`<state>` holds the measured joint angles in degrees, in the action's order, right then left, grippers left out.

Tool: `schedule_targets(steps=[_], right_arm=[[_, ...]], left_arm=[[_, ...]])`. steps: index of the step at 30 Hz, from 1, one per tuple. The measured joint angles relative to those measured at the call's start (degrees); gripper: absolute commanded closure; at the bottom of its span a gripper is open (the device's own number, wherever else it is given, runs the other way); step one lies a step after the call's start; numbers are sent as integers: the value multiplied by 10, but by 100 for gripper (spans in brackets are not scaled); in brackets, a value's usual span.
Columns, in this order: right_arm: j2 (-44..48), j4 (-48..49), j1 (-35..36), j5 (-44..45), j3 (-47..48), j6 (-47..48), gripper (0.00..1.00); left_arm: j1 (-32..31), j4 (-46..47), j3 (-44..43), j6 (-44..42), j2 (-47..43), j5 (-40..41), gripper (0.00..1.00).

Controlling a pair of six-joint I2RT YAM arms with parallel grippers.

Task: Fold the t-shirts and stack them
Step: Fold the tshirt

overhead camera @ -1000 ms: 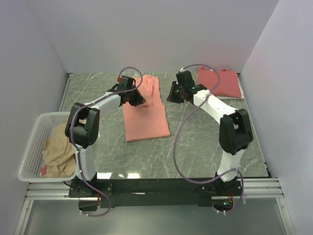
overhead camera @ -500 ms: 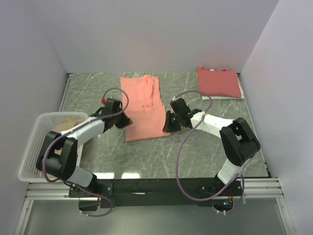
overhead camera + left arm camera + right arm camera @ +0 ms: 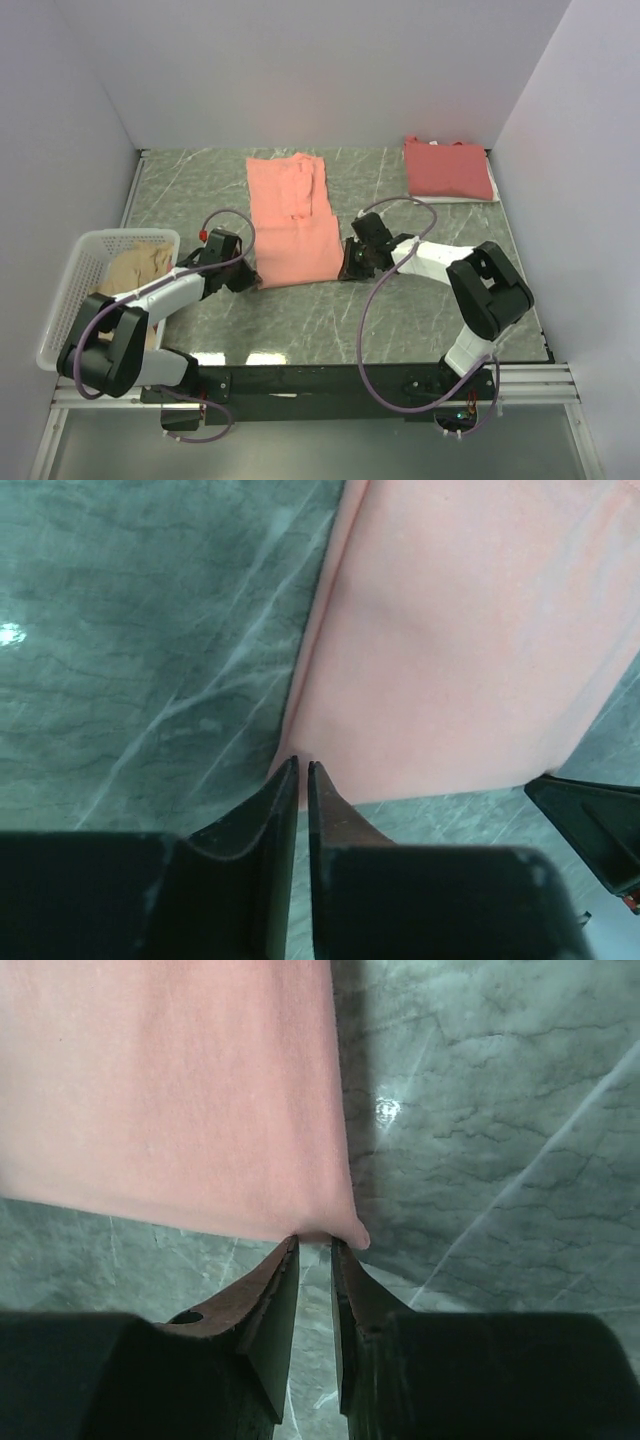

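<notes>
A salmon-orange t-shirt (image 3: 295, 230) lies flat mid-table as a long strip, sleeves folded in. My left gripper (image 3: 250, 278) is low at its near left corner; in the left wrist view its jaws (image 3: 302, 765) stand almost together, pinching that corner of the cloth (image 3: 450, 640). My right gripper (image 3: 347, 268) is at the near right corner. Its jaws (image 3: 315, 1240) keep a narrow gap, tips touching the hem (image 3: 180, 1090). A folded coral-red t-shirt (image 3: 447, 168) rests at the back right. A pale tan t-shirt (image 3: 135, 268) is bunched in the basket.
The white lattice basket (image 3: 60, 330) stands at the table's left edge, beside the left arm. White walls close in the back and both sides. The dark green marbled tabletop (image 3: 430, 300) shows in front of the shirt and between the two shirts.
Both arms have swung from the shirt's middle down to its near hem and dropped low. The left jaws have closed in on the corner. The right jaws' gap is unchanged.
</notes>
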<state>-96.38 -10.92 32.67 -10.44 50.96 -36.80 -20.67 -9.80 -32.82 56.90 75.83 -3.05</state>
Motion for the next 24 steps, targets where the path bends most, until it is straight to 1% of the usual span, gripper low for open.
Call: schedule_targets(steps=[2,3,4,5,6,8,10,15,19,21,22,24], right_arm=[[6,2,0,6,-6,-1,71],[12,1,0,8,-11,-3,68],[18,1,0,10,-17,-4,65],[26,-1,-1,13,-23,-7,57],[35,-1,-1,14,-29,-9,54],[57,2,-4,14,-44,-14,46],[76,8,-7,15,-58,-20,44],[83,30,-15,6,-71,-39,44],[76,55,-17,-4,-78,-54,45],[72,66,-19,-8,-83,-61,49],[69,71,-20,-9,-86,-64,54],[62,81,-21,-11,-90,-71,55]], left_arm=[[0,-5,2,3,-5,5,81],[0,-11,4,8,-12,11,76],[0,-19,6,11,-19,19,72],[0,-24,9,16,-31,29,67],[0,-30,14,23,-45,36,61],[0,-33,28,33,-72,47,59],[0,-34,42,42,-91,50,58],[0,-21,70,56,-94,44,64],[0,9,89,65,-88,31,62],[0,28,96,73,-86,26,61],[0,38,99,74,-85,23,61],[0,61,108,78,-84,15,61]])
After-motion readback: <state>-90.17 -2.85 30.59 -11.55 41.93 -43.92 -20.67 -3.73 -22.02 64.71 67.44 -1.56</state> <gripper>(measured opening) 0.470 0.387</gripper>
